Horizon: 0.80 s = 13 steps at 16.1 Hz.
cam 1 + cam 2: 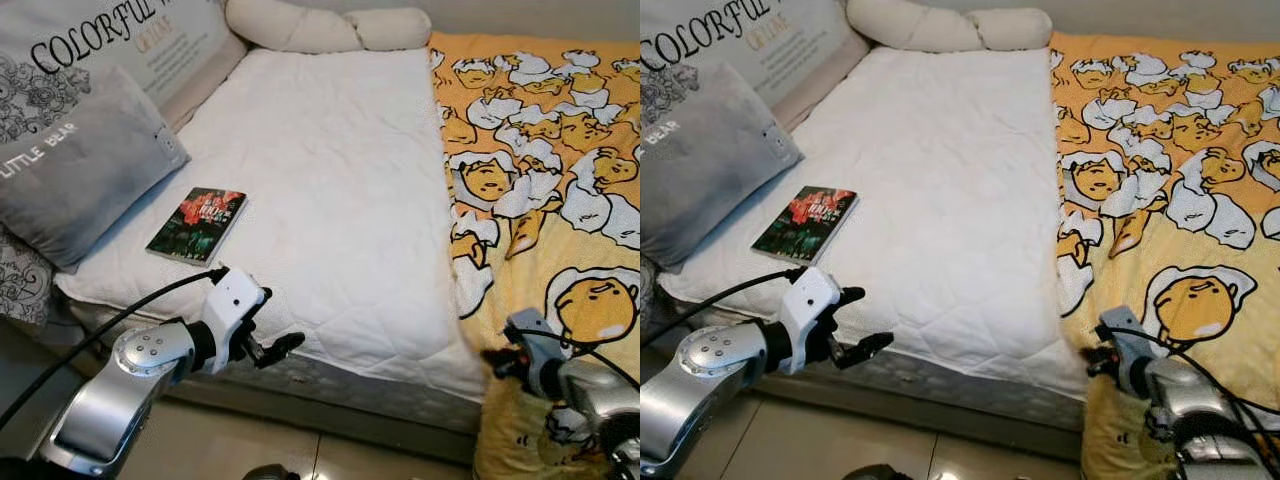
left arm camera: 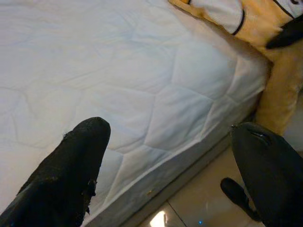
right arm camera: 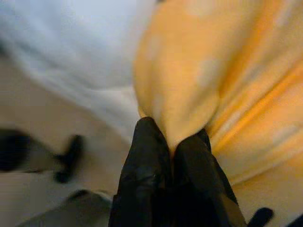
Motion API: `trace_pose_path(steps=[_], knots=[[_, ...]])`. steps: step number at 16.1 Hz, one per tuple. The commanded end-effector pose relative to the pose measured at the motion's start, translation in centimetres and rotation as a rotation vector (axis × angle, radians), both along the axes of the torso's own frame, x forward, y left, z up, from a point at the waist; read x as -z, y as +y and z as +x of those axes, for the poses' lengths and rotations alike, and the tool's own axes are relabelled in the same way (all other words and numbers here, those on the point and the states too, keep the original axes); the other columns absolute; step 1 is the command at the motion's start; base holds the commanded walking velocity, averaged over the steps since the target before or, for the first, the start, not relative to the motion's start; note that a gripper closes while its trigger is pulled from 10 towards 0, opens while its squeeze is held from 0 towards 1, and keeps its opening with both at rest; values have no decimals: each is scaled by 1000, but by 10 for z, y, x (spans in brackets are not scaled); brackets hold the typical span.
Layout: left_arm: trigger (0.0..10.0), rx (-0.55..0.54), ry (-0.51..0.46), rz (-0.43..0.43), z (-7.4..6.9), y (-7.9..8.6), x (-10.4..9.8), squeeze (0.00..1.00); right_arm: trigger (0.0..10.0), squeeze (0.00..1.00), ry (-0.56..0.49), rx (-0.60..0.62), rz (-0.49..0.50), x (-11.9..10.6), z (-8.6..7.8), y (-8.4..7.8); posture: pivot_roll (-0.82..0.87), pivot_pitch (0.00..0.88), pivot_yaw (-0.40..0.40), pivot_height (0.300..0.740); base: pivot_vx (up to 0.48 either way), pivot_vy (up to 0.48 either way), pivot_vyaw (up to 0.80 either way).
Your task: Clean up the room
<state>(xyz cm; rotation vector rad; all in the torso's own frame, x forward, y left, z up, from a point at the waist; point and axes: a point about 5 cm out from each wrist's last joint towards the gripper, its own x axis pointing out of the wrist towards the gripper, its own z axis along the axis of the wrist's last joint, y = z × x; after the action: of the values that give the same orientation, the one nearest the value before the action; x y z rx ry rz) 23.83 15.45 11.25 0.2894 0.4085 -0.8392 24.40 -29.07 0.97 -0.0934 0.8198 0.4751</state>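
Right end effector (image 3: 173,142) pinching yellow blanket (image 1: 560,180) edge at 5 o'clock; left end effector (image 2: 170,161) spread beside bed (image 1: 330,200); book (image 1: 197,224) at 9 o'clock.

Bed (image 1: 330,150) with white quilted cover, seen from near edge. Book (image 1: 197,224) flat on cover near left side, just beside grey pillow (image 1: 80,165). Printed cushion (image 1: 110,40) behind pillow at left. Cream bolster (image 1: 325,25) along far end. Yellow cartoon blanket (image 1: 545,160) over right part, hanging off near edge. Tiled floor (image 1: 250,445) below.
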Motion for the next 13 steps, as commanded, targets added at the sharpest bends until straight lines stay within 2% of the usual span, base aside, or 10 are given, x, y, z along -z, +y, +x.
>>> trace_pose_path(steps=[1,2,3,5,8,9,10,11,12,13], knots=[[10000,-16,-24,13,6,2,-2,0,0,0,-1,-94,131,-10,0,8,-36,0,58,740,0,0,0],[10000,-18,-31,10,8,1,-2,0,0,0,14,-158,236,-16,-3,16,-43,0,56,740,0,0,0],[10000,-19,-33,8,9,0,-2,0,0,0,19,-185,282,-19,-5,21,-43,0,55,740,0,0,0],[10000,-21,-41,3,10,0,-3,0,0,0,22,-285,426,-31,-13,40,-43,0,53,740,0,0,0],[10000,-22,-42,5,10,3,-2,0,0,0,21,-306,487,-38,-19,55,-41,0,50,740,0,0,0],[10000,-25,-42,7,10,5,-1,0,0,0,23,-258,472,-35,-21,59,-40,0,49,740,0,0,0],[10000,-23,-40,9,10,4,0,0,1725,0,60,-143,295,-8,-22,53,-43,0,52,740,0,0,0],[10000,-22,-40,9,11,3,1,0,1725,0,72,-108,230,1,-22,51,-43,0,52,740,0,0,0],[10000,-18,-40,9,12,0,2,0,10000,0,77,-25,132,15,-22,48,-46,0,54,740,0,0,0],[10000,-13,-41,10,14,-3,3,0,10000,0,54,75,84,25,-18,48,-46,0,56,740,0,0,0]])
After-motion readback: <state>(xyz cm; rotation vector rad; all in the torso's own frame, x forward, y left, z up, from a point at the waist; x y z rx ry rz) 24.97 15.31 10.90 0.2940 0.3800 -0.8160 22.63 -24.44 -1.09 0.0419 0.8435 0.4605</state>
